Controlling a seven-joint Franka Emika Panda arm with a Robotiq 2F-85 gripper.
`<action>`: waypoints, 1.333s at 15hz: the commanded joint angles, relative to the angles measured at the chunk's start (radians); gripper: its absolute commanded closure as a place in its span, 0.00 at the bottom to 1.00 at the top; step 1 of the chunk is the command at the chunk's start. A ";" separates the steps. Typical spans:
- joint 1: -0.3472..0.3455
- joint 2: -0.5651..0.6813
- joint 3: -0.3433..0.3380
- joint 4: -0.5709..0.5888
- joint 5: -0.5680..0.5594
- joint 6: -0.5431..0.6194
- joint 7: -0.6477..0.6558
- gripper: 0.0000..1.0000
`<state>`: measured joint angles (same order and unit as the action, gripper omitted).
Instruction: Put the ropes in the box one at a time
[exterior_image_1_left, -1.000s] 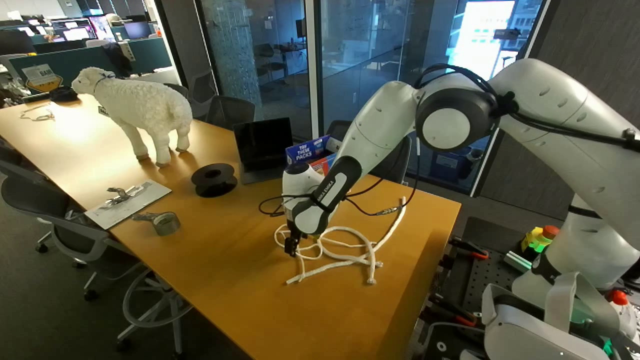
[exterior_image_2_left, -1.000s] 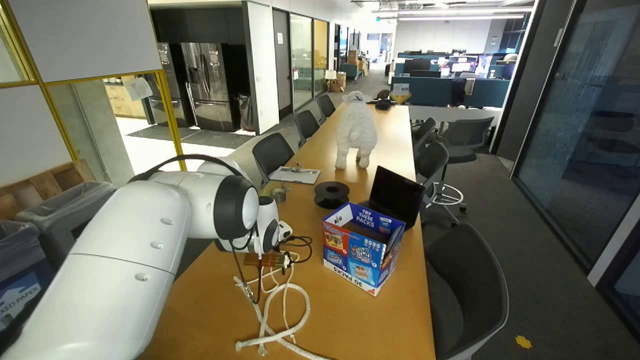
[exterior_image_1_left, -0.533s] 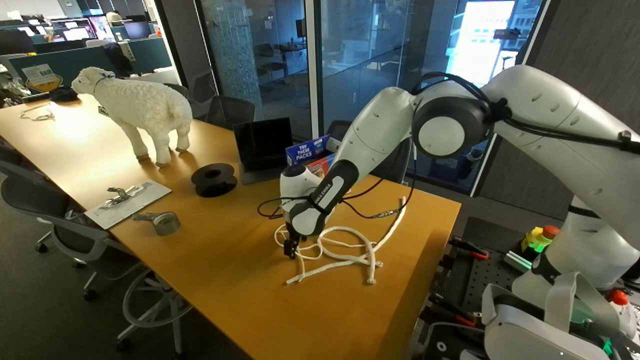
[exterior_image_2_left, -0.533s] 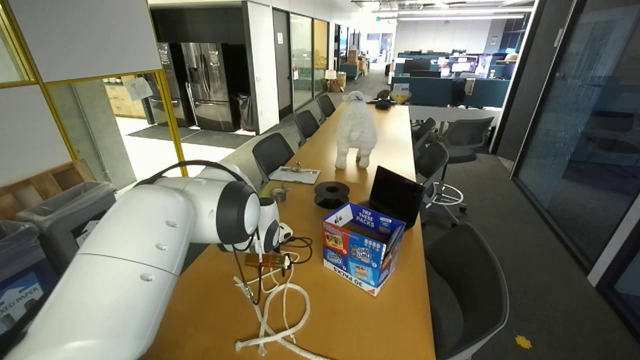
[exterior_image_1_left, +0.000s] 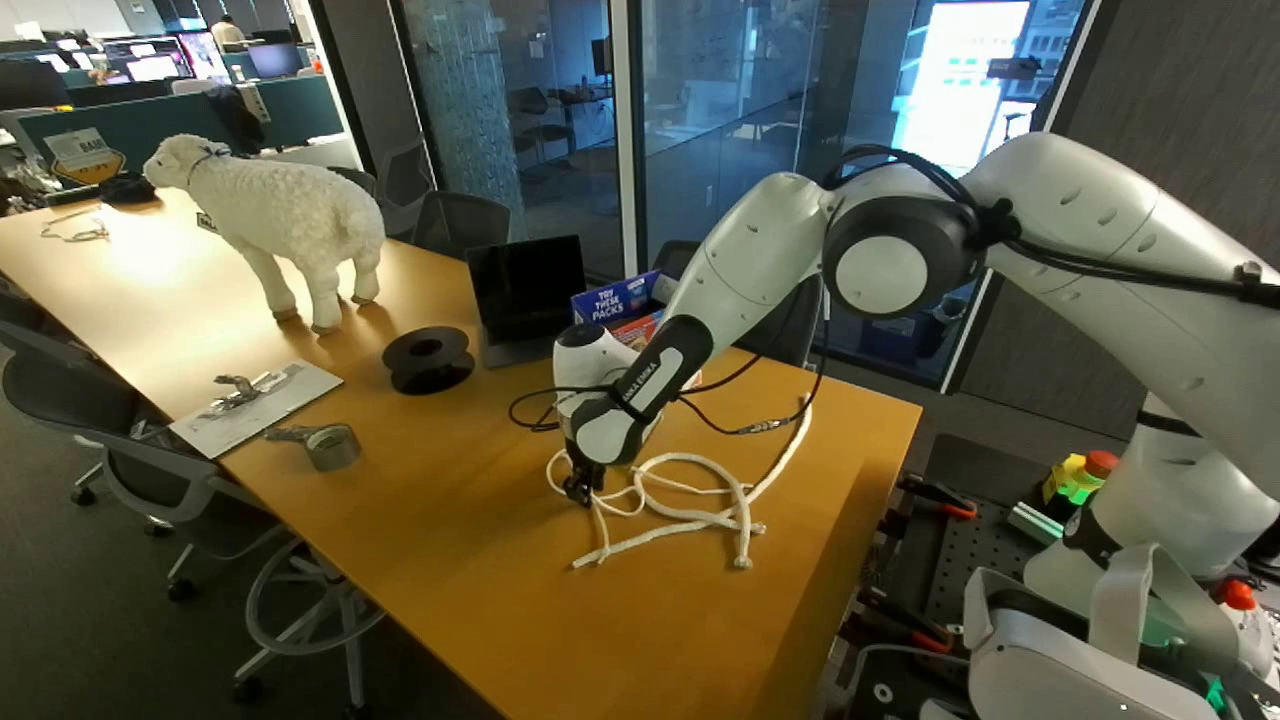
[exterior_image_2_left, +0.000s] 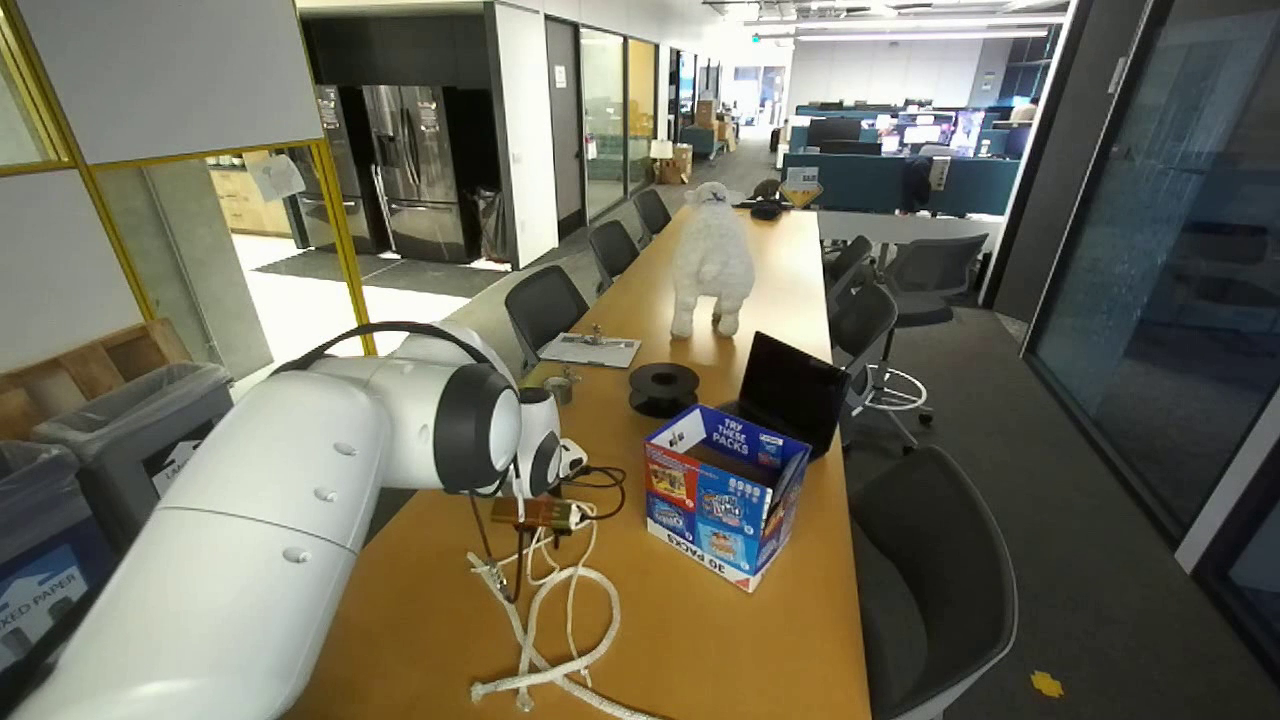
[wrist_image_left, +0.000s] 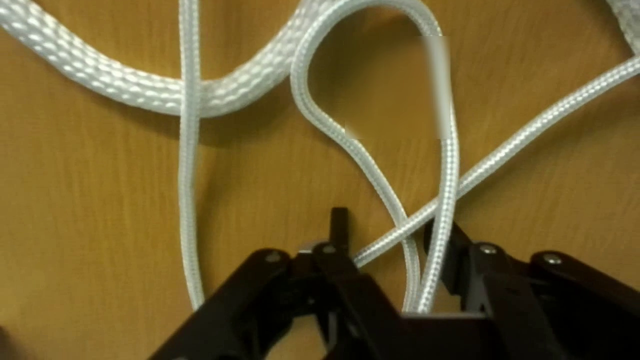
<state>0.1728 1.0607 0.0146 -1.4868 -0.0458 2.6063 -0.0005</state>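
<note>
My gripper (wrist_image_left: 387, 222) stands open over the table in the wrist view, a gap showing between its two black fingers. Strands of a thin white rope (wrist_image_left: 450, 165) cross in that gap, and two run in under the gripper's body. A thicker white rope (wrist_image_left: 145, 92) curves at upper left, under another thin strand (wrist_image_left: 189, 150). In an exterior view the gripper (exterior_image_1_left: 583, 487) is low at the left end of the tangled ropes (exterior_image_1_left: 690, 520). The blue box (exterior_image_2_left: 715, 500), open on top, stands right of the ropes in an exterior view; the arm partly hides the box (exterior_image_1_left: 615, 300) in an exterior view.
A black laptop (exterior_image_1_left: 530, 290) stands right by the box. A dark spool (exterior_image_1_left: 428, 360), a tape roll (exterior_image_1_left: 332, 447), a clipboard (exterior_image_1_left: 258, 405) and a large plush sheep (exterior_image_1_left: 290, 215) occupy the table farther off. Black cables (exterior_image_1_left: 545, 410) hang from the arm.
The gripper has hardly moved. Thin rope near the gripper has shifted slightly. The box has not moved.
</note>
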 joint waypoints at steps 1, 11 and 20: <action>0.000 0.025 -0.004 0.047 -0.011 -0.041 0.017 0.86; 0.045 -0.107 -0.125 -0.093 -0.061 -0.003 0.126 0.97; 0.299 -0.496 -0.506 -0.435 -0.463 0.053 0.484 0.98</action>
<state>0.3740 0.7245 -0.3891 -1.7727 -0.3773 2.6372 0.3463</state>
